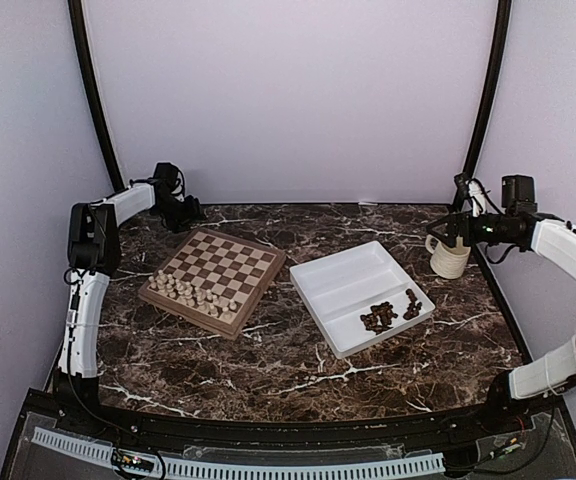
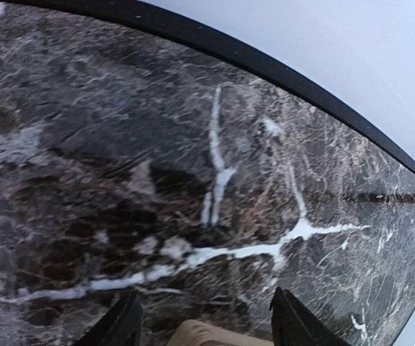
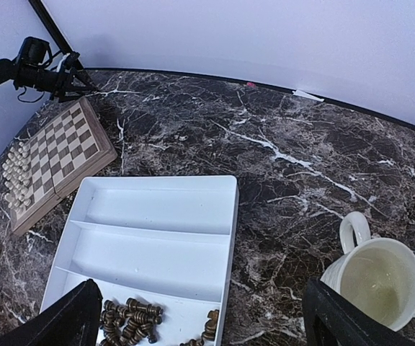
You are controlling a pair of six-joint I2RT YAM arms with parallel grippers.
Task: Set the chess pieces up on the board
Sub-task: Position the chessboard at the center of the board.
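Dark chessmen wait in the tray to the left of the right gripper's empty, spread jaws — likely next, a careful drop onto one — left gripper's hold at the board unclear.

— Where do you look from?
— High behind my shoulders, over the whole table. Left wrist: close on its marble. Right wrist: higher, sharing board and tray with the overhead.

The worktop was dark brown marble with white veins. The board at nine o'clock was checkered brown and cream. The tray was white, its pieces dark brown.
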